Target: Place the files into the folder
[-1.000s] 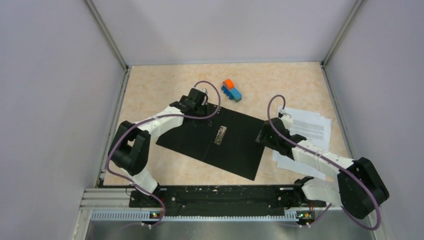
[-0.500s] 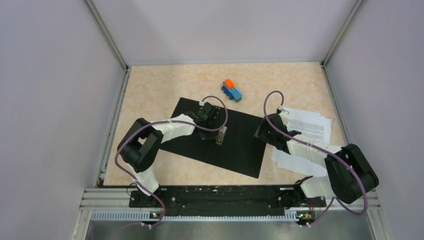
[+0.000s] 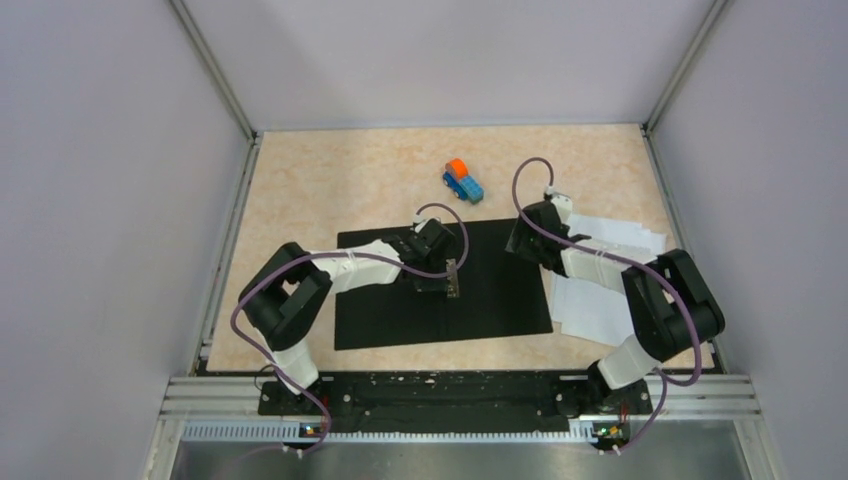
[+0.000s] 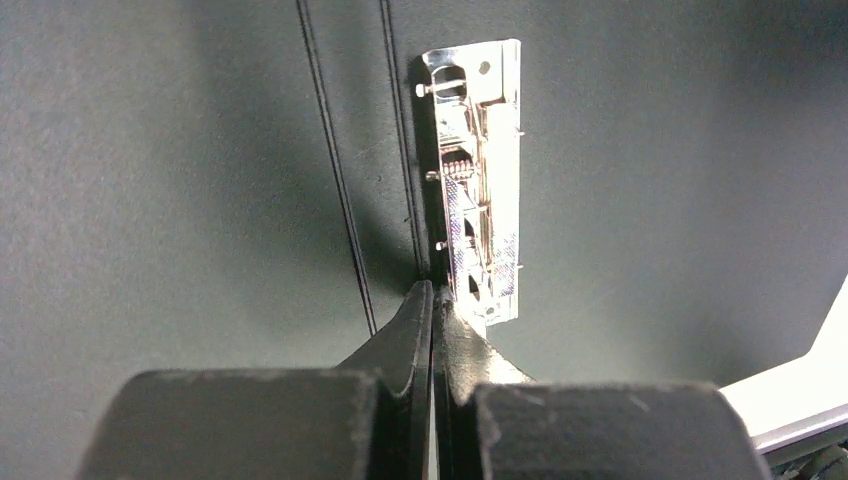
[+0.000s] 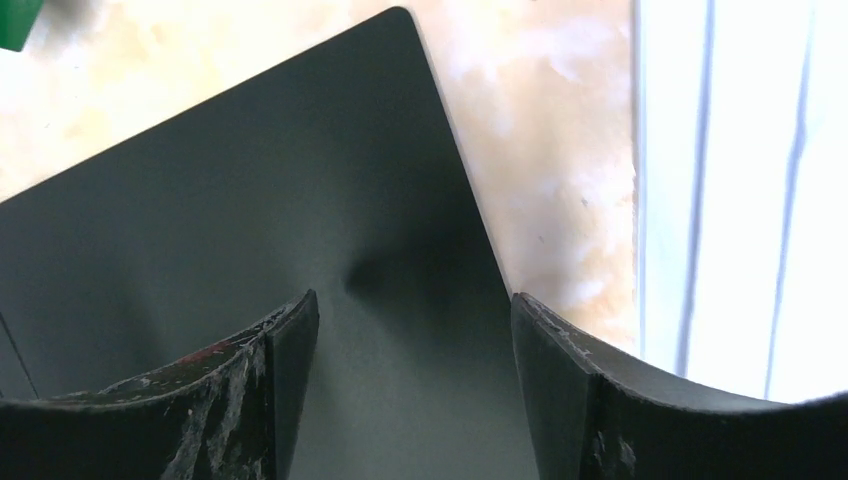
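I see the folder lying open, black side up, holding only its clip; the files sit just right of it on the counter. Left jaws clenched empty at the clip's end; right jaws released over the folder's corner. A truck stands behind; pale walls around.

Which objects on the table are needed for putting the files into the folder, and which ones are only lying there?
For the job:
- the folder, lying open, black inside up, with its metal clip strip
- the files, white sheets to its right

Only lying there:
- the toy truck, blue and orange, beyond the folder
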`<state>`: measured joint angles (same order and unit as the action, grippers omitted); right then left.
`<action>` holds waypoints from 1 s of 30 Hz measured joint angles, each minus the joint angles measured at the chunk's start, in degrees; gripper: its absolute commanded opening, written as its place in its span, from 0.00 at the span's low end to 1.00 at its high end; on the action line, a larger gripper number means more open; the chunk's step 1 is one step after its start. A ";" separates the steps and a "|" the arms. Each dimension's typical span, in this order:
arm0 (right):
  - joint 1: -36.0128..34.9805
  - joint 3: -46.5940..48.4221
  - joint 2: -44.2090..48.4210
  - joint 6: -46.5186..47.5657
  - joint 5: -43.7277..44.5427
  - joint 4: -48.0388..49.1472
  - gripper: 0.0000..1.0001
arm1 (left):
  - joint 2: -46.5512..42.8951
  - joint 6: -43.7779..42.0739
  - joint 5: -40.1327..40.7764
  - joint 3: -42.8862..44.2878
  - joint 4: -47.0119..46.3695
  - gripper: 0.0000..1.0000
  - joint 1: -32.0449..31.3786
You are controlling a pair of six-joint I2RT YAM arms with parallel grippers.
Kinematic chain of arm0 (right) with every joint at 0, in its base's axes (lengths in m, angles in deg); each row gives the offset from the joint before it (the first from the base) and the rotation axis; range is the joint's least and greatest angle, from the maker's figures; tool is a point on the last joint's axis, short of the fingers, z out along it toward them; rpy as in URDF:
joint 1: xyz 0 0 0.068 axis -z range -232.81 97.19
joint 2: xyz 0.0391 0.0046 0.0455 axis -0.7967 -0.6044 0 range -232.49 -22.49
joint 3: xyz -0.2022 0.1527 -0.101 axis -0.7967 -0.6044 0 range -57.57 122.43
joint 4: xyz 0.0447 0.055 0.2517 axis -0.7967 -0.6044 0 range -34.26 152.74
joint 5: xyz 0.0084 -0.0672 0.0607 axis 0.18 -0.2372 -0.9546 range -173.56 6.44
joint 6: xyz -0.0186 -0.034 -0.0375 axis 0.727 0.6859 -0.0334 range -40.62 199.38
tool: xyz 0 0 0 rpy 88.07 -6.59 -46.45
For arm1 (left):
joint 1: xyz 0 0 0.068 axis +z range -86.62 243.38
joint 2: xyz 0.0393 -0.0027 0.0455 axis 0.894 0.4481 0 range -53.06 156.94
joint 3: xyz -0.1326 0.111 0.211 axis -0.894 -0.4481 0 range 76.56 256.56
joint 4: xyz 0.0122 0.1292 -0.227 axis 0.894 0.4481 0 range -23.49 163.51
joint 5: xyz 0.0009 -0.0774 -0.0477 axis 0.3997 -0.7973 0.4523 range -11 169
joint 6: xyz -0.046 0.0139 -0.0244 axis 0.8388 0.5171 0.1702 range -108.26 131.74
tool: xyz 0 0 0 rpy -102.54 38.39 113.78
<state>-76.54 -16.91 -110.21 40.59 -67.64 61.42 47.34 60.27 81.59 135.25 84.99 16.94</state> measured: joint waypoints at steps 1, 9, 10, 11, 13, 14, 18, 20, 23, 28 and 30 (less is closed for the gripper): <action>0.04 1.25 -1.16 0.98 -0.28 -0.24 0.71 | 0.00 0.17 -0.02 0.04 0.22 0.00 -0.24; -0.22 7.93 -3.82 5.84 -6.08 -5.18 0.70 | -1.73 0.04 3.76 1.05 6.49 0.31 -0.24; -0.59 8.76 -3.72 6.23 -6.69 -6.21 0.69 | -3.06 0.15 5.11 1.05 7.93 0.35 0.04; -1.09 9.40 -3.48 6.40 -6.95 -7.04 0.67 | -4.42 0.04 6.14 1.03 8.87 0.40 0.31; -2.95 10.40 -2.45 6.95 -6.86 -9.29 0.65 | -8.48 0.94 8.50 0.72 11.02 0.45 1.31; -4.39 10.82 -1.68 7.10 -6.58 -10.51 0.63 | -10.64 1.20 9.46 0.44 11.87 0.47 1.99; -11.08 11.23 0.74 6.84 -5.44 -13.62 0.53 | -18.71 3.04 12.09 -2.56 13.94 0.48 6.21; -14.38 11.23 1.05 6.16 -5.16 -14.82 0.51 | -21.14 4.11 12.66 -5.20 15.06 0.48 9.14; -20.26 11.32 0.96 4.61 -4.15 -16.41 0.45 | -23.04 5.20 13.49 -9.73 16.87 0.48 13.79; -29.09 15.06 -2.36 2.62 -2.05 -18.58 0.34 | -24.17 6.75 13.99 -15.45 18.62 0.47 17.92; -31.32 17.14 -4.72 2.14 -1.07 -18.93 0.31 | -24.28 7.78 14.21 -16.57 18.64 0.46 17.99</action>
<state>-107.86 0.23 -114.93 42.73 -68.71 42.49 23.06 68.06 95.79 118.68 103.63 34.93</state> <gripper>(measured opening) 0.349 0.475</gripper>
